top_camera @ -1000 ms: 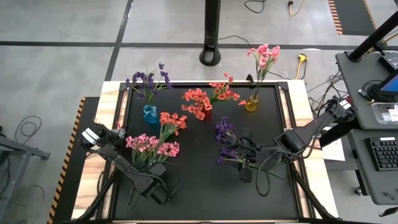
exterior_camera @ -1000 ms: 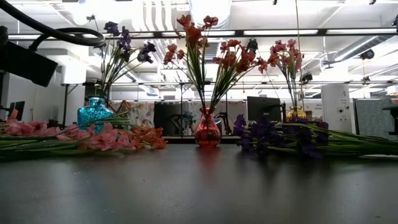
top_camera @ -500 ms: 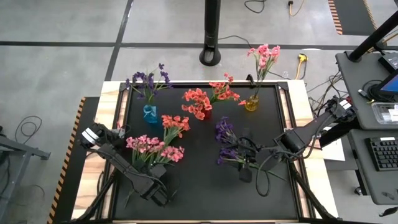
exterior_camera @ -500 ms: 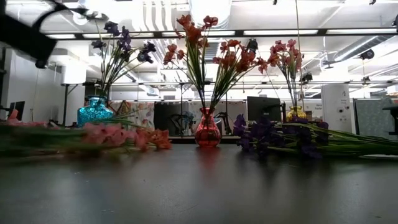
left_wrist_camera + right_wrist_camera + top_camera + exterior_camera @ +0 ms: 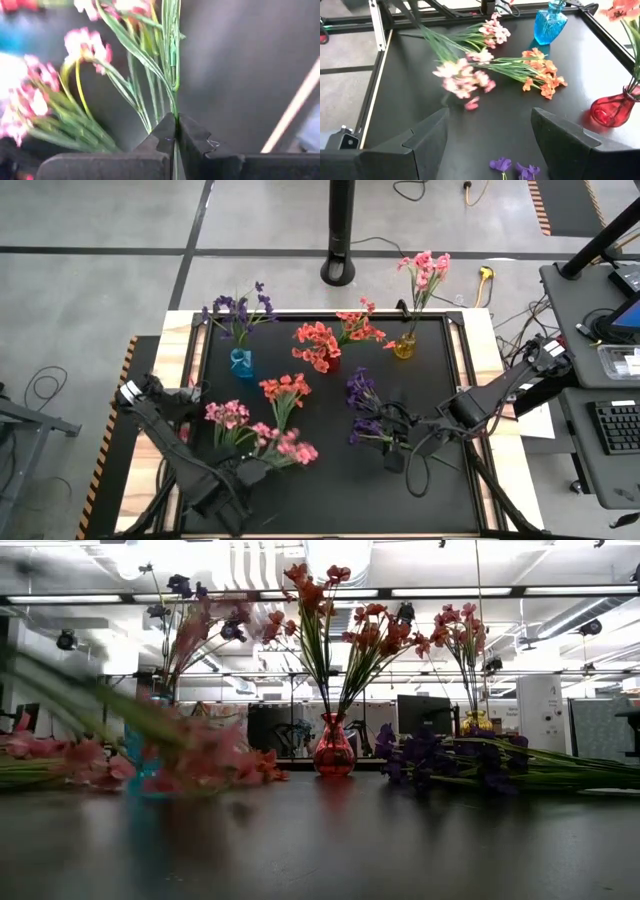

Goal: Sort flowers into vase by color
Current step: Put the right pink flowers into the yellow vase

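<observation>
A: Left gripper (image 5: 175,131) clamped on a pink sprig (image 5: 285,446) by its stem, near-left; blossoms trail rightward.
B: Yellow vase (image 5: 404,346) sits far-right. Right gripper (image 5: 490,131) gapes, idle, by purple sprigs (image 5: 363,408).

Near half of surface (image 5: 330,480) open. Back row blocked: blue vase (image 5: 241,363), red vase (image 5: 326,361), yellow vase (image 5: 404,346). Loose pink flowers (image 5: 262,435) left, purple flowers (image 5: 366,412) by right hand (image 5: 398,448), lane between.

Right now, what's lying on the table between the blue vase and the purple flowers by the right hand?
A loose coral-red sprig lies between the blue vase and the purple flowers, seen from above.
</observation>
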Controlling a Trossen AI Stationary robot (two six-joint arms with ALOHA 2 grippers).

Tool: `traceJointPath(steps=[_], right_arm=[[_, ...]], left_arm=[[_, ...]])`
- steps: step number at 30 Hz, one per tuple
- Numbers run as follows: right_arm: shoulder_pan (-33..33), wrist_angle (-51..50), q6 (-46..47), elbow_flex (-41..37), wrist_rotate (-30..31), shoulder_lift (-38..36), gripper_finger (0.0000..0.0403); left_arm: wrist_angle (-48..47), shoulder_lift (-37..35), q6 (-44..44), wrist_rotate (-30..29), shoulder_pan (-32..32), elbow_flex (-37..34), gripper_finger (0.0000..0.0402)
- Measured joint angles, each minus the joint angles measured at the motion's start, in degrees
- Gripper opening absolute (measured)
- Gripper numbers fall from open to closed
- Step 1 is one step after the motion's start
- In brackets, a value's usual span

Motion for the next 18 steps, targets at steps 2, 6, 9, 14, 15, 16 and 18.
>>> traceJointPath(steps=[2,6,9,14,15,16,18], right_arm=[[0.00,0.02,0.48,-0.68,0.00,0.00,0.0272],[-0.02,0.04,1.43,-1.93,0.02,0.00,0.0272],[-0.02,0.05,2.05,-2.52,0.00,0.00,0.0272],[0.00,0.21,2.32,-2.86,0.00,0.00,0.0272],[0.00,0.23,2.38,-2.86,0.00,0.00,0.0272],[0.00,0.27,2.39,-2.86,0.00,0.00,0.0272],[0.00,0.43,2.39,-2.86,0.00,0.00,0.0272]], left_arm=[[-0.34,-0.80,-0.35,-4.90,-1.40,1.84,0.0000],[-3.41,-1.98,-5.07,-14.89,-2.74,2.71,0.0000],[-6.14,-2.08,-8.89,-17.98,-2.80,2.60,0.0000],[-5.54,-1.25,-11.70,-9.60,-1.96,2.48,0.0000],[-5.76,-0.89,-12.60,-5.31,-1.69,2.25,0.0000],[-6.47,-0.30,-13.76,-1.72,-1.59,2.00,0.0000],[-7.98,1.01,-15.33,1.99,-1.57,1.29,0.0003]])
